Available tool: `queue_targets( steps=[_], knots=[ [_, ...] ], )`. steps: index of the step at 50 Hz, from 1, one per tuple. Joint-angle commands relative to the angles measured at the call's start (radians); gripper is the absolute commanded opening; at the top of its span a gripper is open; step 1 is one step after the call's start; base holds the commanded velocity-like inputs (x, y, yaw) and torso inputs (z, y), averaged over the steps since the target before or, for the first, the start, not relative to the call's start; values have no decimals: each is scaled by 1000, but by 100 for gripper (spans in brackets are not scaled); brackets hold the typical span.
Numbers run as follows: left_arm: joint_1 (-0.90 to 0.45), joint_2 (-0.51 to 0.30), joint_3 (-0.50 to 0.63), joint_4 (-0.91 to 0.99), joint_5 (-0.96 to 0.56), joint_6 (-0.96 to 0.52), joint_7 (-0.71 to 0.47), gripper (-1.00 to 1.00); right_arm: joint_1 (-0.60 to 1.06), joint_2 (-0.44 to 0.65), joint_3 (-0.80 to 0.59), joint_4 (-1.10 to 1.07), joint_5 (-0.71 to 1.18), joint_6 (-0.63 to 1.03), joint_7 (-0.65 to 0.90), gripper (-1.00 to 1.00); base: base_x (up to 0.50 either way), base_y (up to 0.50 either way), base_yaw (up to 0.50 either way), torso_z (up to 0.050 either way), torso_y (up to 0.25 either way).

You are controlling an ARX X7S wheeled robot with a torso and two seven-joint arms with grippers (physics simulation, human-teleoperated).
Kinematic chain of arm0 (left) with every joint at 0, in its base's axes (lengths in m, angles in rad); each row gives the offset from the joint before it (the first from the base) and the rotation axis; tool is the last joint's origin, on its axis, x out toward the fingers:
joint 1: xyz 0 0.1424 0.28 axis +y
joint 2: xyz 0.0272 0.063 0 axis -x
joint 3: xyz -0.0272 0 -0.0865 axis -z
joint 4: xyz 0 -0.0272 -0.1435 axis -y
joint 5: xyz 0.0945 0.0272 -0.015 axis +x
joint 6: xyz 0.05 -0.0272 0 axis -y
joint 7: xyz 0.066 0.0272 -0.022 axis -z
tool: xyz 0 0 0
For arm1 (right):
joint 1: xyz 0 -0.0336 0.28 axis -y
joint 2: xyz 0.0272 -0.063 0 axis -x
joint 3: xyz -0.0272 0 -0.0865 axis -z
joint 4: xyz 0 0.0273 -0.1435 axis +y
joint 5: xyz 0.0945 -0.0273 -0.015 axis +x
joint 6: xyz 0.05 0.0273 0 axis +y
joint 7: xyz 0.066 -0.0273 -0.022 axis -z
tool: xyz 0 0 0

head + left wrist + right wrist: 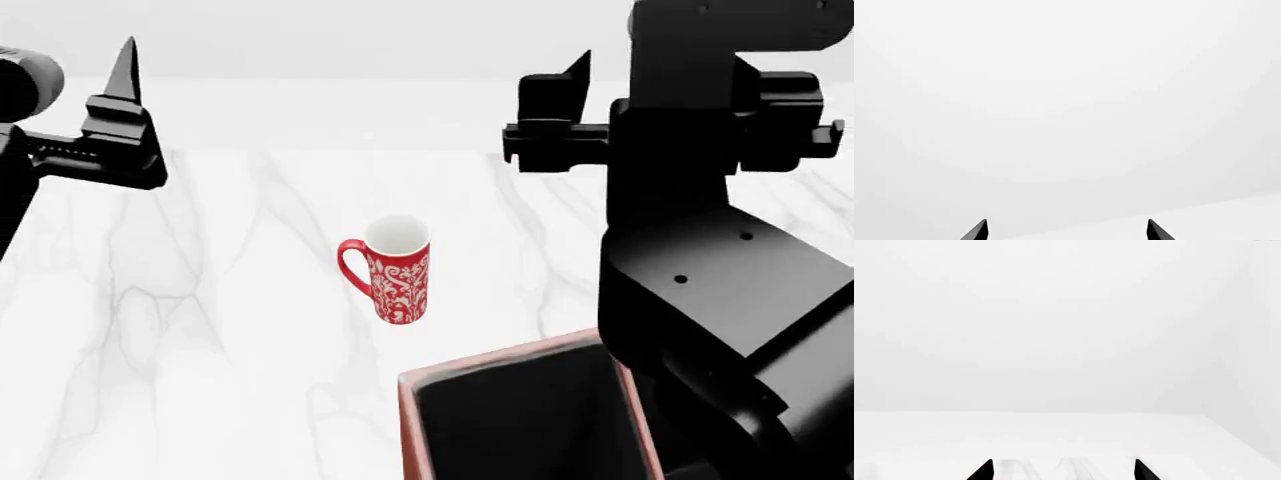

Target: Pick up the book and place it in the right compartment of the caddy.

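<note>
The book is not in any view. The caddy (497, 362), reddish-brown with a pale rim and black inside, sits at the near edge of the head view; my right arm hides its right part. My left gripper (1067, 231) is open and empty, held high at the left above the table, with one finger (128, 68) showing in the head view. My right gripper (1063, 471) is open and empty, raised at the upper right, with one finger (579, 68) showing. Both wrist views show only the white wall and table.
A red-and-white patterned mug (395, 270) stands upright mid-table, handle to the left, just beyond the caddy. The white marble table (200, 300) runs to a far edge against a white wall. My right arm (721, 300) fills the right side.
</note>
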Motion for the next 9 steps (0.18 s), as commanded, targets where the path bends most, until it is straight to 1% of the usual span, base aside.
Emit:
queue_targets(
  steps=[1,9],
  knots=[
    [-86,31,65,-67,23,17,29,100,0,-28,-15,-5,-13,-4,-2,100,0,0,0,0,0],
    [-103,43,81,-84,30,23,33,100,-9,-35,-25,-8,-29,-19,-5,100,0,0,0,0,0]
  ],
)
